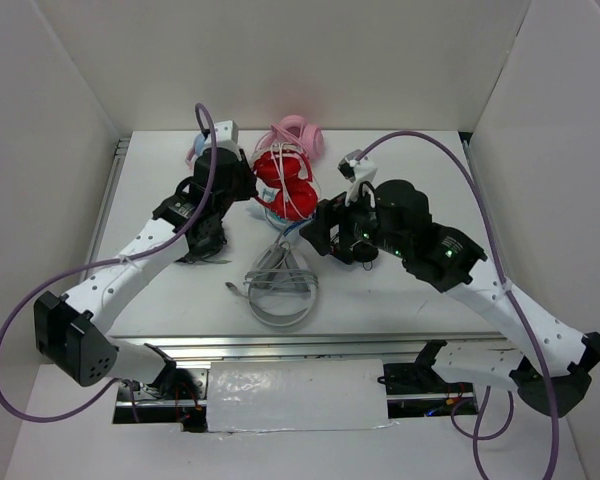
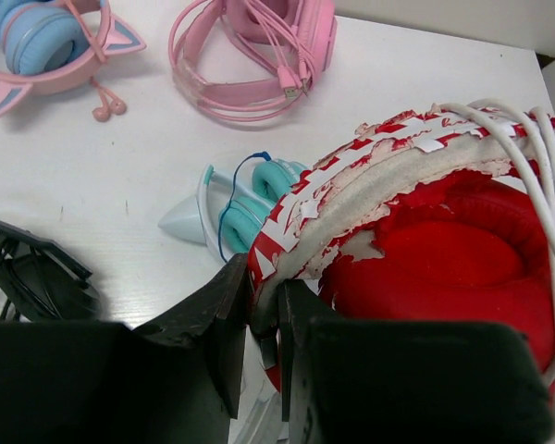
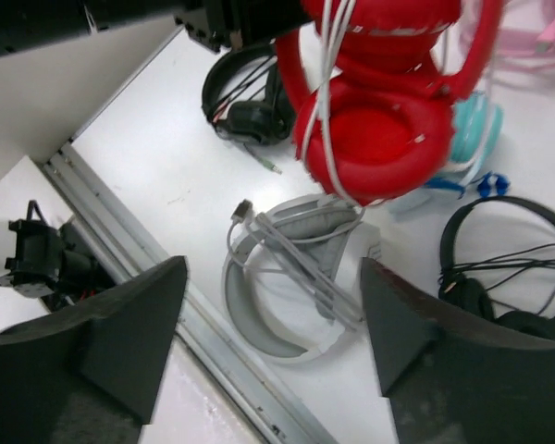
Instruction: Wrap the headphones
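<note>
Red headphones (image 1: 285, 185) are held up at upper centre of the top view, cups over the surface (image 1: 430, 310). Left hand (image 2: 264, 324) is clamped on the peeling headband, bottom centre of its wrist view. Right hand (image 3: 273, 305) is spread wide and grips nothing, over grey headphones (image 3: 305, 227). White cable (image 2: 499, 113) is looped across band and cups. Likely best: right hand pinches the loose tail, keeps it taut and lays each turn beside the last while left holds firm. No brand or readable writing.
</note>
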You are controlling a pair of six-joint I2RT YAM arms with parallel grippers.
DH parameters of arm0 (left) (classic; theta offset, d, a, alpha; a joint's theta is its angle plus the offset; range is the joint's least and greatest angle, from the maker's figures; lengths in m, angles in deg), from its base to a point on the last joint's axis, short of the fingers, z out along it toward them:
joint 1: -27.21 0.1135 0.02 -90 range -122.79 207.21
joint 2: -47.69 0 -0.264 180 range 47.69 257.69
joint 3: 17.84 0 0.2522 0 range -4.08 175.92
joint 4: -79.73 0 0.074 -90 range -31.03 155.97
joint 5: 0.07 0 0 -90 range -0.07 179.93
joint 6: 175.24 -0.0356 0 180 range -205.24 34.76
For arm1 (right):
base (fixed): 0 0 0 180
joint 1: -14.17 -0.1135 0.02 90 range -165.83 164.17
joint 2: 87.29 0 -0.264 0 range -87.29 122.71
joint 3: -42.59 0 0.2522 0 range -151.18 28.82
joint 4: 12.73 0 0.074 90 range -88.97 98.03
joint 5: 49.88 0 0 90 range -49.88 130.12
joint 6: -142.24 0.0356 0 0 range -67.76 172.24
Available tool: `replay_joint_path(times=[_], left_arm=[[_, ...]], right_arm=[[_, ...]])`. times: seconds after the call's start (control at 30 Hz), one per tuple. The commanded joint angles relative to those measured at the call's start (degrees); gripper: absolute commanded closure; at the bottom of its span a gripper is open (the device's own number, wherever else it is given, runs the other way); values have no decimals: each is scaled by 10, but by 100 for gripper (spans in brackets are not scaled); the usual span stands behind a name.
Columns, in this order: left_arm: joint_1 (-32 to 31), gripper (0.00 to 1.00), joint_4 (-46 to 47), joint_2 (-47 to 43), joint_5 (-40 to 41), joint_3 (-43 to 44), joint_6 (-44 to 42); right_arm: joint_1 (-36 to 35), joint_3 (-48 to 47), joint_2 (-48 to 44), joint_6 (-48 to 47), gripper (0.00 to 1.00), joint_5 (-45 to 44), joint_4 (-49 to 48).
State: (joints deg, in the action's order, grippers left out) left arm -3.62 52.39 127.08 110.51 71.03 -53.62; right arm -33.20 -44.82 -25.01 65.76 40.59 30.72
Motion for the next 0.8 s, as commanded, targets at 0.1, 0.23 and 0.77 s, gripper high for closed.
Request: replay_joint_path(times=[0.1,0.23,0.77], left_arm=[[1,100,88,-45,-48,-1,-73],[1,100,86,-48,-92,-4,-116],[-34,100,85,-29,-117,-12,-181]], right_arm=[[7,-20,-32,-41,13,-56,-10],[33,-32,-28,-59,12,-44,-16],[120,-198,145,-52,0,58,-58]])
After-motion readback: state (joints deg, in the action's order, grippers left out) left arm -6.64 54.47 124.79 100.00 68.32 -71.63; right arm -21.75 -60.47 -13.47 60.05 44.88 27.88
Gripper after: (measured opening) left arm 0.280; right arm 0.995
